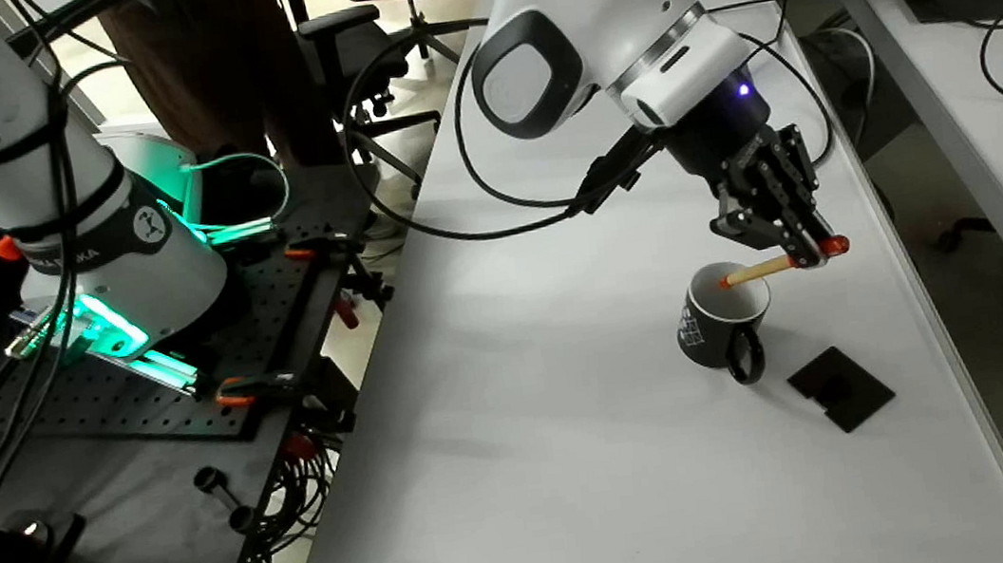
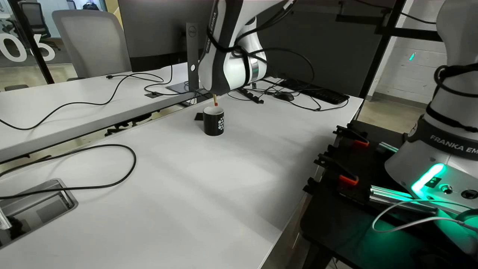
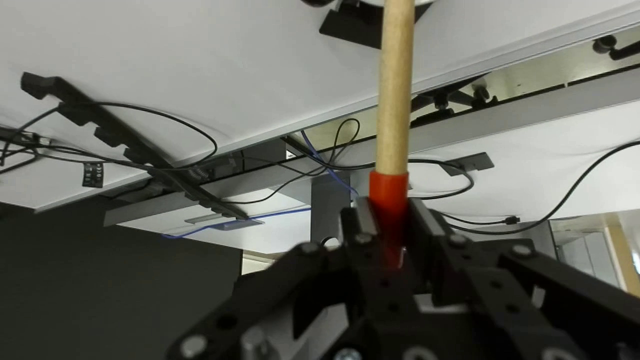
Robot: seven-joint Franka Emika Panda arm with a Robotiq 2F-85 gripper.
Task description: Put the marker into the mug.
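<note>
The marker [image 1: 760, 270] was found aloft at a shallow slant, its free red tip [image 2: 216, 104] at the mouth of the mug [image 1: 717, 333]. Whether that tip lay below the rim could not be established from the exterior views. The gripper [image 3: 393, 220] was closed on the marker's opposite red end, with fingers [image 3: 426, 217] pressed to either side; in the wrist view the shaft ran straight out between them. The mug stood upright on the table [image 1: 522, 451], its handle [image 1: 746, 357] near, but apart from, a flat black square object [image 1: 845, 388]. A loop of black cable [image 1: 491, 236] ran beside the arm [image 1: 612, 10].

The step in hand was judged to be insertion, with release about to follow. The gripper was best guided with the tip kept centred on the opening; then the fingers were to part. Let go with the tip off the opening, the marker would probably have leaned on the rim and could have rolled off outside. Bearing down on the rim with shaft or fingers might have shifted or toppled the mug.
</note>
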